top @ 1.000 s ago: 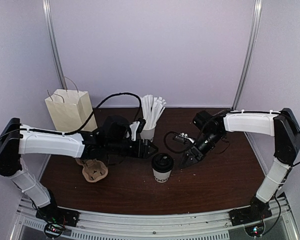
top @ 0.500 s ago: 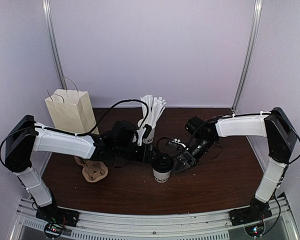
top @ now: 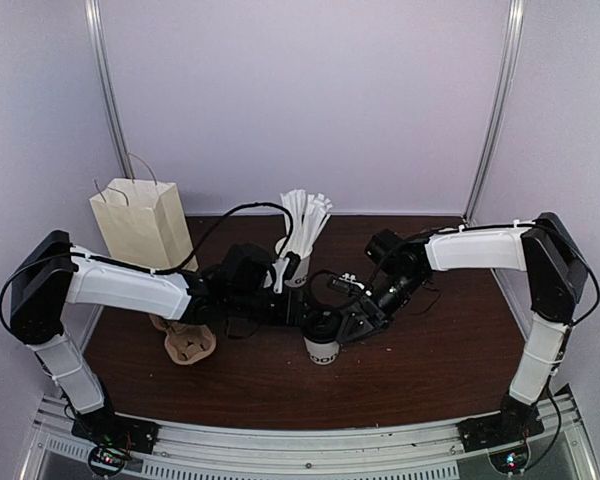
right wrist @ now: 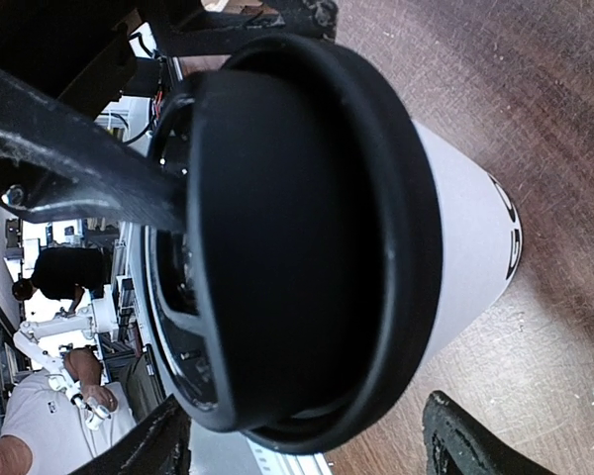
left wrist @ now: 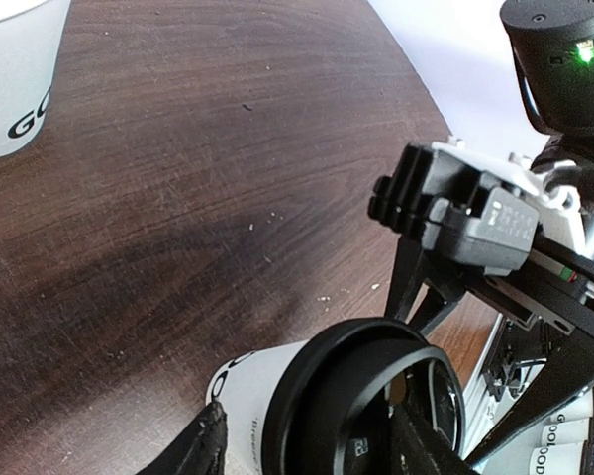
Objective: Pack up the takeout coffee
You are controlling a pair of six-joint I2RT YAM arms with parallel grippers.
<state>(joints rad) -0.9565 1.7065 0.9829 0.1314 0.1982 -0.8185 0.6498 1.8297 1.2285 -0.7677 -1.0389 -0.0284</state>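
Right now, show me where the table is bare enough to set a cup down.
Bare: the front strip of the table between the coffee cup and the near edge, widest right, before the right arm. Crowded: the centre, where left fingers and right fingers flank the coffee cup, cup of sticks behind, pulp tray at left.

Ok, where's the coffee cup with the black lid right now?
In the top view the lidded cup stands upright at mid-table, flanked by the left gripper and right gripper, on the near side of the white cup holding wrapped sticks.
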